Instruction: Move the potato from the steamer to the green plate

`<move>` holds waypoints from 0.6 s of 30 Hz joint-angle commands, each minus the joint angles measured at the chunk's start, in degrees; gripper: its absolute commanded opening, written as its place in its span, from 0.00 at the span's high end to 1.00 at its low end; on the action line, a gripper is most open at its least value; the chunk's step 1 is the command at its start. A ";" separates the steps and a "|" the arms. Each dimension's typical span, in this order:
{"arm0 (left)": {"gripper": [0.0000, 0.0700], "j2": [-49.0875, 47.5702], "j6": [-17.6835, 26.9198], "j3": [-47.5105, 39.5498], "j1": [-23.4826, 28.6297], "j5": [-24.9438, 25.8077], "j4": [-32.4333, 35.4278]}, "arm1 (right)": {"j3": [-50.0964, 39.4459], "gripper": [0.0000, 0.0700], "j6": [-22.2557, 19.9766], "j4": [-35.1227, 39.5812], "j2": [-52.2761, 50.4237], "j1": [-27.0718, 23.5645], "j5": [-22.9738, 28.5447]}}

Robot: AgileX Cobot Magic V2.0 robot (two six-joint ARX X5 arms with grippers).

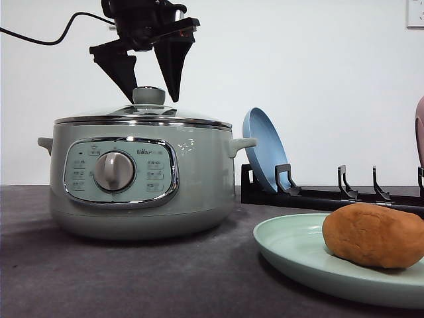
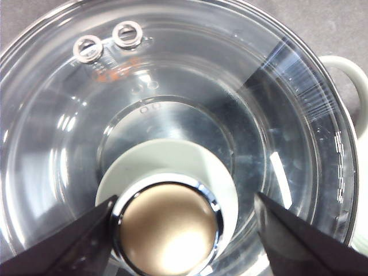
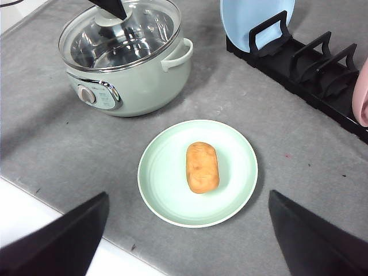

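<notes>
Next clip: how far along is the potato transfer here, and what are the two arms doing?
The transfer itself looks done: the potato lies on the green plate, and the glass lid sits on the steamer. In hand: the left gripper hangs open just over the lid knob, jaws either side of it, not gripping. The right gripper is open and empty above the plate. Little seems left beyond pulling the arms away.

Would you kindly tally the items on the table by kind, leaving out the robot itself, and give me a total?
Plates: 2, the green plate and the blue plate
Potato: 1
Steamer with its glass lid on: 1
Dish rack: 1
Pink item, cut off at the picture's edge: 1
Total: 6
</notes>
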 commanded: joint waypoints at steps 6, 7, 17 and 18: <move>0.15 1.08 -0.20 0.90 -0.26 0.26 0.38 | 0.92 0.20 0.59 0.48 0.11 0.28 0.26; 0.15 0.85 -0.39 0.90 -0.24 0.26 0.45 | 0.92 0.20 0.61 0.48 0.11 0.28 0.26; 0.15 -7.15 -0.87 0.90 0.02 0.26 -1.00 | 0.92 0.20 0.59 0.48 0.11 0.28 0.31; 0.15 -8.39 -0.91 0.90 0.01 0.26 -1.39 | 0.92 0.20 0.59 0.48 0.11 0.28 0.31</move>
